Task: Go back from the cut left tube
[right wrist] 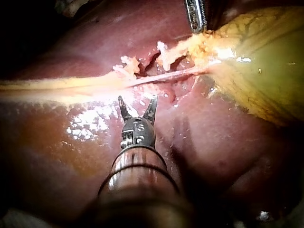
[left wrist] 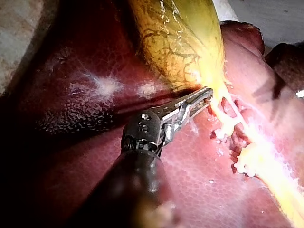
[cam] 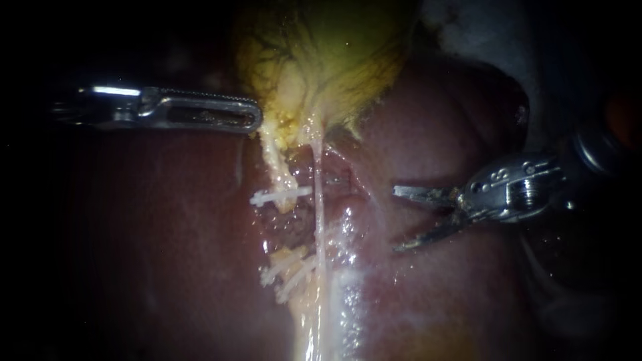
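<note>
Two instruments in view. The left instrument (cam: 253,119) has its jaws together, tip against the neck of the gallbladder (cam: 328,53). The right instrument (cam: 396,220) has its jaws apart and empty, over the liver (cam: 167,234). Two tubes lie ahead of the right jaws. The whole tube (cam: 319,200) is nearer. Just beyond it is the cut left tube (cam: 279,175), in two stumps, apart from both jaws. One clip (cam: 281,196) sits on the gallbladder-side stump. The lower clips (cam: 287,271) number two, perhaps three; glare blurs them.
</note>
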{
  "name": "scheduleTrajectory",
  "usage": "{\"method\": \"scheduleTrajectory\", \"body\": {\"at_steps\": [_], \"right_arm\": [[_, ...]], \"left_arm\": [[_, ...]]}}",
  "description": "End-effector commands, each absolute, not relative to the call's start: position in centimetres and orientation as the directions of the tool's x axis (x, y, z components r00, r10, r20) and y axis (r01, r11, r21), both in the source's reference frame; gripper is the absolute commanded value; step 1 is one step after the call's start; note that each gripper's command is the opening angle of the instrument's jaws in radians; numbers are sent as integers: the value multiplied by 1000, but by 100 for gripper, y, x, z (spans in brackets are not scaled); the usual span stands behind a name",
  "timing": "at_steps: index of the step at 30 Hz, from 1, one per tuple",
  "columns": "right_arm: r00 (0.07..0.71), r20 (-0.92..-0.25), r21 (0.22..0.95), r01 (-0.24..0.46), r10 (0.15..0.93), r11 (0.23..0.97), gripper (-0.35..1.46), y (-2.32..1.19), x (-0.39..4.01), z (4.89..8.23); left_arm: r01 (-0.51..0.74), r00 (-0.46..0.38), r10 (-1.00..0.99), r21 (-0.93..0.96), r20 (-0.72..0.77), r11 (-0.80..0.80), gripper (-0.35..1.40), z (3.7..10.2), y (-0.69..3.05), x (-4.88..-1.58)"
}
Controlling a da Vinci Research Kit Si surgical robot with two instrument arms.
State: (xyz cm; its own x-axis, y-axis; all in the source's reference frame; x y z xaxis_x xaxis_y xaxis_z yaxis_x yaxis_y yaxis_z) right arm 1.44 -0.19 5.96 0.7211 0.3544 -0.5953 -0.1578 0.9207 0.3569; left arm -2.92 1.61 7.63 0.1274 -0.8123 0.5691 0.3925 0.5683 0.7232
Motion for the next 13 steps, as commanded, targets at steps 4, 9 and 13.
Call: {"method": "scheduleTrajectory", "body": {"at_steps": [4, 9, 13], "right_arm": [[721, -595, 357, -158, 355, 921, 145, -19, 144, 596], [721, -595, 357, -158, 355, 921, 145, -19, 144, 596], [717, -600, 381, -136, 356, 915, 145, -20, 148, 598]], "left_arm": [[393, 129, -812, 723, 569, 568, -35, 767, 161, -293], [393, 129, -813, 723, 568, 568, -35, 767, 162, -293], [392, 129, -813, 724, 568, 568, -35, 765, 162, -291]]}}
